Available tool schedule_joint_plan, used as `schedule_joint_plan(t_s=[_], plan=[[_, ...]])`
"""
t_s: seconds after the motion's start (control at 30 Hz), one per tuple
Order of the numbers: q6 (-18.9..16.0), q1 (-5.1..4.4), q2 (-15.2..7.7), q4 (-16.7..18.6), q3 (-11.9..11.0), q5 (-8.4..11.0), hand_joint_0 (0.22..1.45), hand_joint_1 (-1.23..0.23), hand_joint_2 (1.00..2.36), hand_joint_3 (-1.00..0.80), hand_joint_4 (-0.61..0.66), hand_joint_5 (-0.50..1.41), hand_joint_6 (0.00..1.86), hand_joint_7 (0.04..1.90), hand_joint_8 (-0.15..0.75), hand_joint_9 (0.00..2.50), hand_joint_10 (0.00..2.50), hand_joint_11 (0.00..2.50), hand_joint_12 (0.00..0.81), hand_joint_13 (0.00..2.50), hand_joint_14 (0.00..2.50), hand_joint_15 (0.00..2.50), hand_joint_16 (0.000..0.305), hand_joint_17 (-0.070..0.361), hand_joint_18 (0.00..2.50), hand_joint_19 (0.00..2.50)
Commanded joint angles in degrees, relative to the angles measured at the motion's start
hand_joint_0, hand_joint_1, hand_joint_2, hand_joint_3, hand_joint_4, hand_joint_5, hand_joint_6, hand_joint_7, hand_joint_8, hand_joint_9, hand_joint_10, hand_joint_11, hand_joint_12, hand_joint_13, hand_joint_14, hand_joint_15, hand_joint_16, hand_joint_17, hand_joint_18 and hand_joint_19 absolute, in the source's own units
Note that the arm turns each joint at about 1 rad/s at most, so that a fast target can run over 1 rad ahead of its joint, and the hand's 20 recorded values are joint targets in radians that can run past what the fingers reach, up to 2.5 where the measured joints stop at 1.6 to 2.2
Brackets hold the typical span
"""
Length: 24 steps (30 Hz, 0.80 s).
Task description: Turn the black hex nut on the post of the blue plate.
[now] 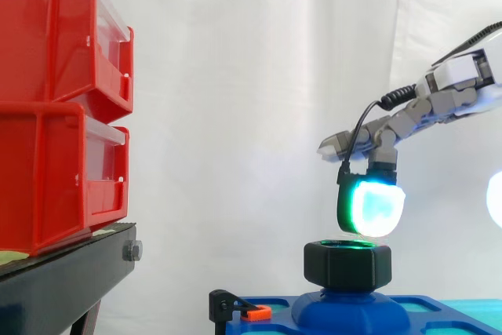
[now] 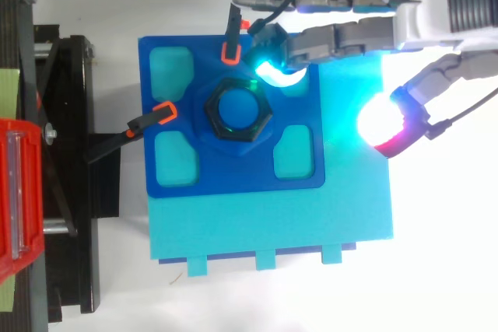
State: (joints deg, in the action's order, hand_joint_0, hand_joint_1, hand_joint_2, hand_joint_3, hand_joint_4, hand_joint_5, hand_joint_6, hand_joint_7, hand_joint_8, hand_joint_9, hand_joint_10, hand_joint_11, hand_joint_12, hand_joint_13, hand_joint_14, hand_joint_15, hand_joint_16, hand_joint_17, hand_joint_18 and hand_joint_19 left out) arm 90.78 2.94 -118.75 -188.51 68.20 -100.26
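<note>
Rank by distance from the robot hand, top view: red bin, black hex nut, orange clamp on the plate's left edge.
1. black hex nut, centre of blue plate, beside the robot hand.
2. orange clamp, plate's left edge.
3. red bin, far left.

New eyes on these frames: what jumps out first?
The hand's glowing cyan fingertip, hanging just above the black hex nut at the centre of the blue plate. Next, the stacked red bins on the black stand at the side view's left.
</note>
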Motion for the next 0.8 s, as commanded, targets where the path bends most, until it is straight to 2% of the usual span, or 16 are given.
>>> schedule_joint_plan(t_s=[0.0,0.23,0.27,0.37,0.5,0.6,0.77], plan=[[0.01,-0.13,0.62,-0.01,0.00,0.07,0.46,-0.69,1.00,-0.50,0.10,-0.28,0.50,0.78,0.133,0.00,0.00,0.00,0.298,0.11,0.00,0.03,0.041,0.092,0.14,0.14],[-1.22,-0.13,0.45,0.51,-0.79,-0.20,0.46,-0.74,1.00,-0.50,0.07,-0.29,0.50,0.77,0.128,0.00,0.00,0.00,0.303,0.02,0.00,0.01,0.042,0.094,0.07,0.12],[-5.08,-0.30,0.36,4.91,-0.79,-0.29,0.46,-0.74,1.00,-0.50,0.07,-0.30,0.50,0.76,0.128,0.00,0.00,0.00,0.304,0.01,0.00,0.00,0.042,0.095,0.06,0.11],[-6.75,-0.57,0.01,8.51,-0.79,-0.37,0.45,-0.72,1.00,-0.50,0.02,-0.30,0.50,0.76,0.115,0.00,0.00,0.00,0.300,0.00,0.00,0.01,0.042,0.094,0.00,0.12],[-6.84,-0.92,-0.87,10.53,-0.79,-0.64,0.46,-0.77,1.00,-0.50,-0.08,-0.30,0.50,0.70,0.094,0.00,0.00,0.00,0.290,0.00,0.00,0.00,0.041,0.092,0.00,0.10],[-6.67,-1.36,-1.58,12.20,-0.79,-0.64,0.52,-0.80,1.00,-0.50,-0.13,-0.30,0.50,0.68,0.069,0.00,0.00,0.00,0.270,0.00,0.00,0.00,0.037,0.084,0.00,0.09],[-6.31,-2.15,-1.93,12.99,-0.79,-0.37,0.60,-0.83,1.00,-0.50,-0.15,-0.30,0.50,0.67,0.055,0.00,0.00,0.00,0.254,0.00,0.00,0.00,0.034,0.078,0.00,0.08]])
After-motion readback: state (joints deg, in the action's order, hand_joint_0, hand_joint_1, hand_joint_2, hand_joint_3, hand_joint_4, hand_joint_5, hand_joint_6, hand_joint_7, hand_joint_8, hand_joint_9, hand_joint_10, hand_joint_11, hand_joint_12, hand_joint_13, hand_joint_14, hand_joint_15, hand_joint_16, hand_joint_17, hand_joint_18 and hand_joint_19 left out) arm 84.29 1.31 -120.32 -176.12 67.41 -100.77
